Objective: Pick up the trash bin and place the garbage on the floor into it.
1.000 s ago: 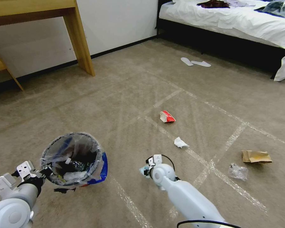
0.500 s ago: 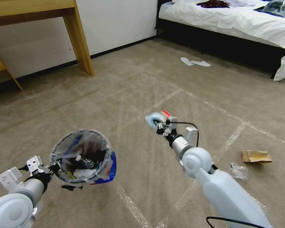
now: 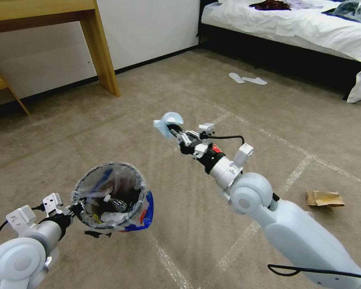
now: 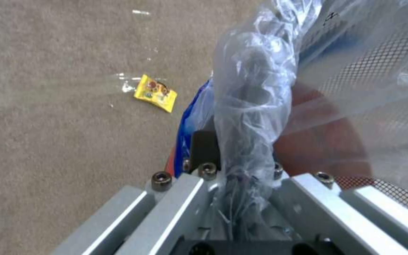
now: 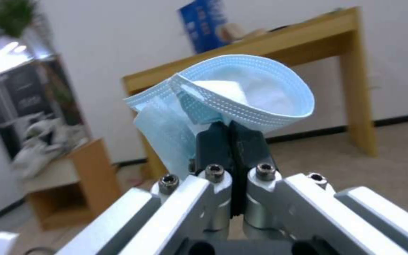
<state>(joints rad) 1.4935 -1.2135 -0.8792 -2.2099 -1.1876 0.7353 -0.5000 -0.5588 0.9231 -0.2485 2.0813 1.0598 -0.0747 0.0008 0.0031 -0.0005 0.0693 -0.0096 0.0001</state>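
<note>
Right claw (image 3: 173, 129): raised, pinching blue mask (image 3: 167, 121).
Left claw (image 3: 77, 208): clamped on trash bin (image 3: 110, 197) rim.
Writing: yellow wrapper (image 4: 155, 92) print unreadable.

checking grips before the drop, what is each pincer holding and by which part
Right pincer pinches the blue mask at its lower folded edge. Left pincer grips the trash bin by its plastic-lined rim.

Taped carpet floor (image 3: 180, 88) carries slippers (image 3: 247, 79), paper bag (image 3: 325, 198), yellow wrapper (image 4: 155, 92).

Mask (image 3: 167, 121) above floor (image 3: 156, 100), right of bin (image 3: 110, 196)
</note>
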